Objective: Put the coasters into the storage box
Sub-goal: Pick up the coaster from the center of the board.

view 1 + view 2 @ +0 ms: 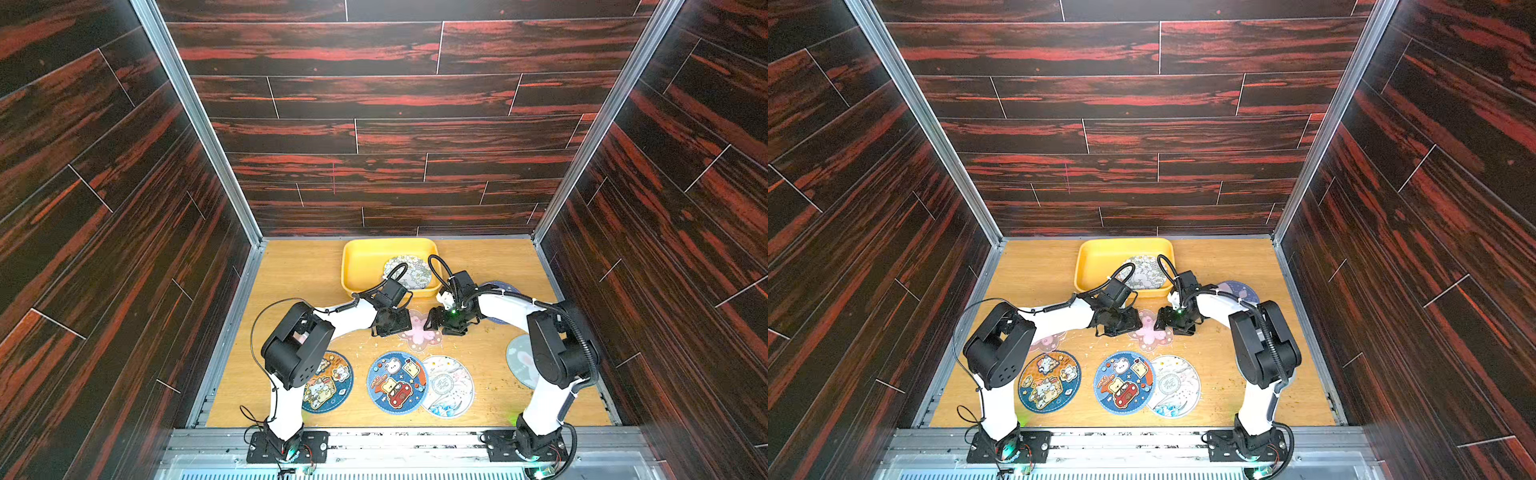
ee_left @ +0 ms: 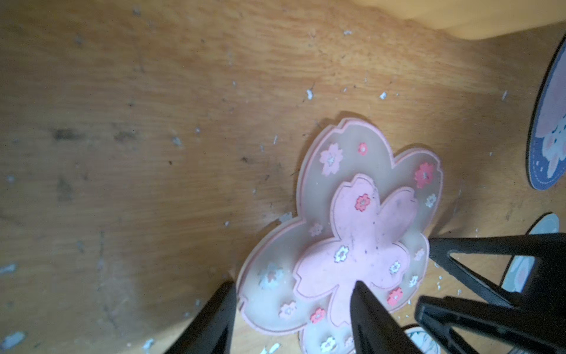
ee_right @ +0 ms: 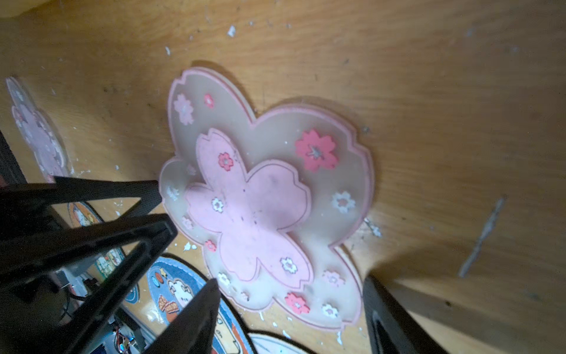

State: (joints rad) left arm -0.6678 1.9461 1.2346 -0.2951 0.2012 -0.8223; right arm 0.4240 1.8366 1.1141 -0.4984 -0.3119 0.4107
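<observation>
Wrist views show left gripper (image 2: 294, 282) and right gripper (image 3: 291, 279) spread apart over 1 pink blossom coaster (image 2: 361, 233). Top views show both grippers there too.

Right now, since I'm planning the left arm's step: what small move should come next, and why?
Probably close the left gripper on a petal of the pink blossom coaster: its open jaws straddle that edge, the coaster lies flat on the table, and the right gripper stands opposite.
</observation>
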